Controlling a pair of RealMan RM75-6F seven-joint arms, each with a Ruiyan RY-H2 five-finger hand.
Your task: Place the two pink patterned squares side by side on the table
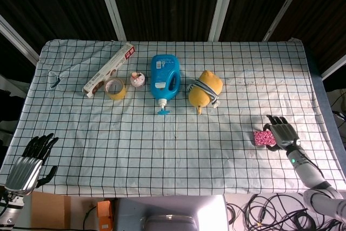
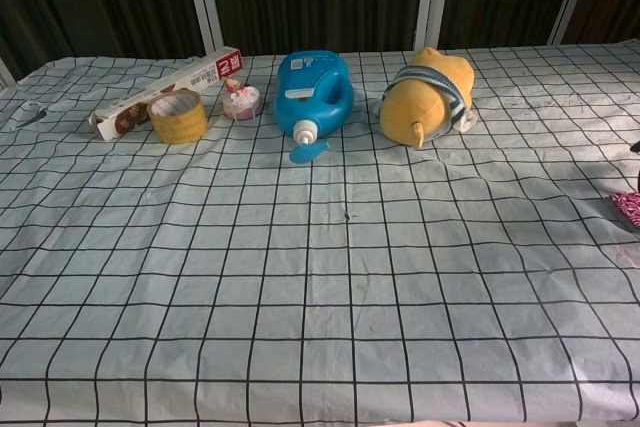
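One pink patterned square (image 1: 264,137) lies flat on the checked cloth near the table's right front; only its corner (image 2: 630,208) shows at the right edge of the chest view. I see no second pink square apart from it. My right hand (image 1: 283,132) rests just right of the square, fingers spread, its thumb and index finger at the square's near and far edges; I cannot tell whether they touch. My left hand (image 1: 30,162) hangs off the table's front left corner, fingers extended, holding nothing.
Along the back stand a long foil box (image 1: 108,69), a tape roll (image 1: 115,88), a small pink figure (image 1: 138,79), a blue detergent bottle (image 1: 165,76) lying flat and a yellow plush toy (image 1: 205,90). Cables (image 1: 270,215) lie below the front edge.
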